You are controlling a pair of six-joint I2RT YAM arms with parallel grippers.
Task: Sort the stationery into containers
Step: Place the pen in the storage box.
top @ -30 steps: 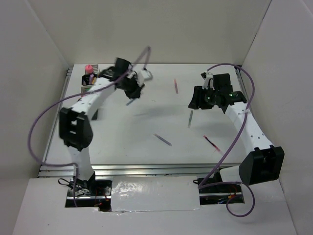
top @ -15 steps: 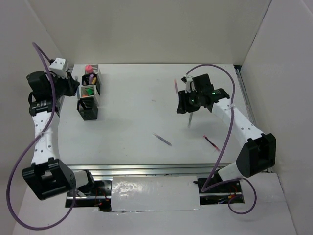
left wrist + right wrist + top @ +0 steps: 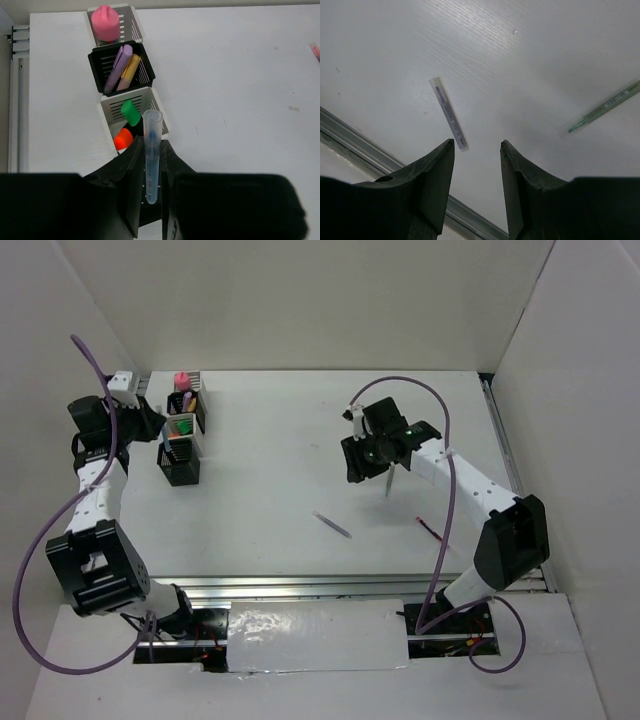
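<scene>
**Q:** Where did the thin blue pen (image 3: 151, 165) lie, and how was it gripped?

**A:** It was pinched between the two black fingers of the left hand (image 3: 151, 150), which had closed in on its translucent barrel. Its capped end projected past the fingertips. The hand hung over the far-left part of the white surface (image 3: 240, 75), pointing along a row of square mesh cups.

**Q:** What did the cups hold?

**A:** The nearest silver-white cup (image 3: 107, 112) held a green-capped marker (image 3: 131, 112) and an orange-capped marker (image 3: 122, 139). The black cup (image 3: 97, 62) behind it held a lilac marker (image 3: 117, 67) and a yellow-orange highlighter (image 3: 130, 70). The farthest pale cup (image 3: 132, 25) held a chunky pink object (image 3: 106, 22). A fourth black cup (image 3: 180, 468) appeared whole only in the overhead view, because the fingers partly covered it in the wrist view.

**Q:** And the other arm?

**A:** The right hand (image 3: 477, 145) was tilted down over mid-surface with its jaws parted and nothing between them. A slim grey pen (image 3: 449, 114) lay flat just beyond its fingertips. A green-tipped pen (image 3: 607, 106) lay well to one side, cut off by the frame edge. A ribbed metal rail (image 3: 365, 145) crossed the corner. The red pen (image 3: 430, 531) was thin and hard to make out.
</scene>
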